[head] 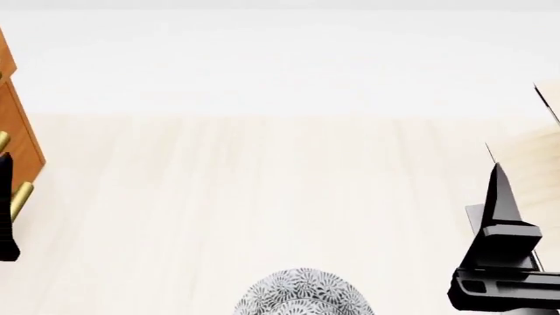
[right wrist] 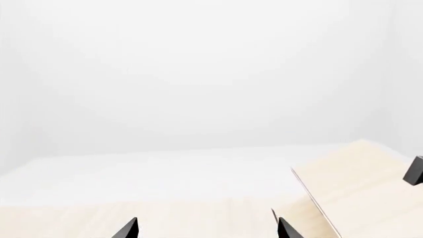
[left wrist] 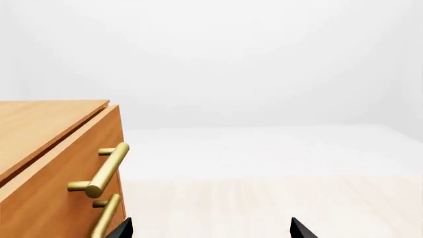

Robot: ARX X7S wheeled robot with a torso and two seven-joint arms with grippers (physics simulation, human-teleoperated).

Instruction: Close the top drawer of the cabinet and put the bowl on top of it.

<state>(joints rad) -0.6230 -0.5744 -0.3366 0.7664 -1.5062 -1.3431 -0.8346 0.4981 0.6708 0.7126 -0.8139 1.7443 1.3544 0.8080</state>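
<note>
The orange-brown cabinet (left wrist: pixel 46 124) fills the left wrist view's left side, and a sliver of it (head: pixel 16 125) shows at the head view's left edge. Its top drawer (left wrist: pixel 59 183) carries a brass bar handle (left wrist: pixel 102 171); I cannot tell whether this drawer stands out. My left gripper (left wrist: pixel 211 230) is open and empty, one fingertip (left wrist: pixel 122 230) just beside the second handle (left wrist: pixel 106 220). The patterned bowl (head: pixel 302 295) sits on the pale floor at the head view's bottom centre, untouched. My right gripper (right wrist: pixel 207 230) is open and empty, right of the bowl.
A pale wood structure (right wrist: pixel 357 183) with a black part (right wrist: pixel 415 171) stands to the right, by the right arm (head: pixel 503 262). Pale plank floor (head: pixel 262 197) stretches between cabinet and bowl, with a white wall behind.
</note>
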